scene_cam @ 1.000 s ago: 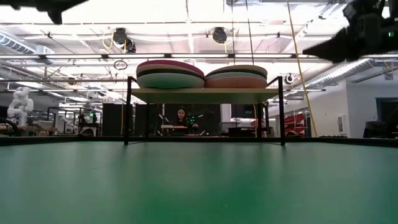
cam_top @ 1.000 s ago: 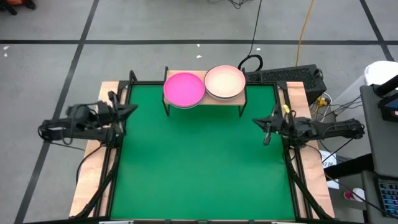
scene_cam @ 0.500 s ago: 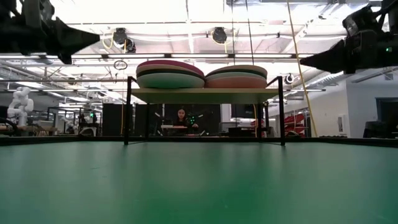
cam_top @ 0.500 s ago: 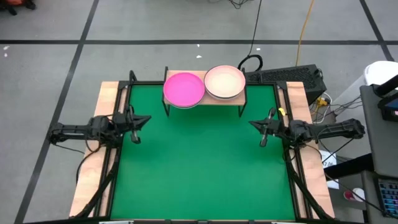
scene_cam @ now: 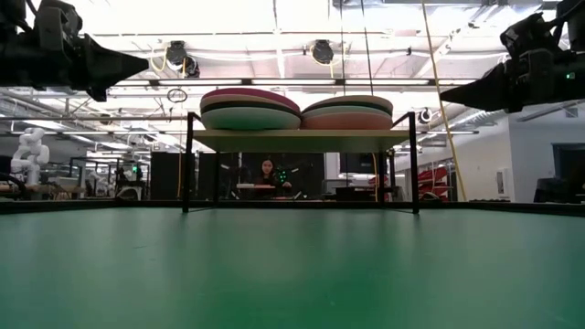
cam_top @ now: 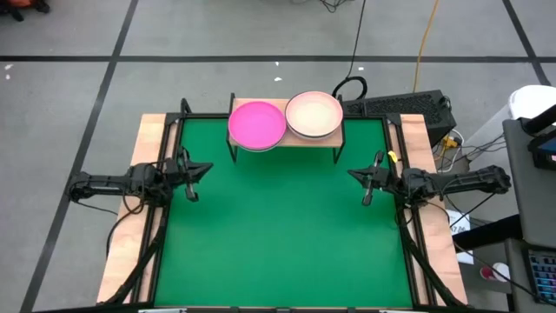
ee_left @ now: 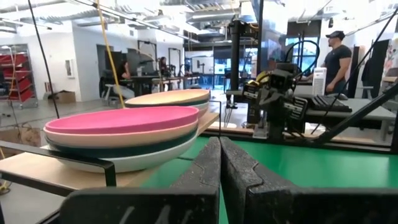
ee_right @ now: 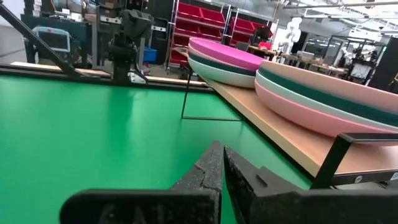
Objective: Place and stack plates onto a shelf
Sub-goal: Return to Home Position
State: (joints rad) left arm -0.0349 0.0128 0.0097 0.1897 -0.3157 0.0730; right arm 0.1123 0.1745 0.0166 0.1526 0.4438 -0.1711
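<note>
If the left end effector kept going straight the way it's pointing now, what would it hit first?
Probably the right end effector: the left end effector points across the green mat toward it, clear of the shelf.

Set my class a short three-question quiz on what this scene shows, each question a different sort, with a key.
1. True or false: the left gripper and right gripper each hold a plate.
2. The top plate of the stack nearer the left arm is: A magenta, B grey-teal, C peach.
3. Fill in: the shelf carries ___ stacks of plates.
Key: 1 false; 2 A; 3 two.
</note>
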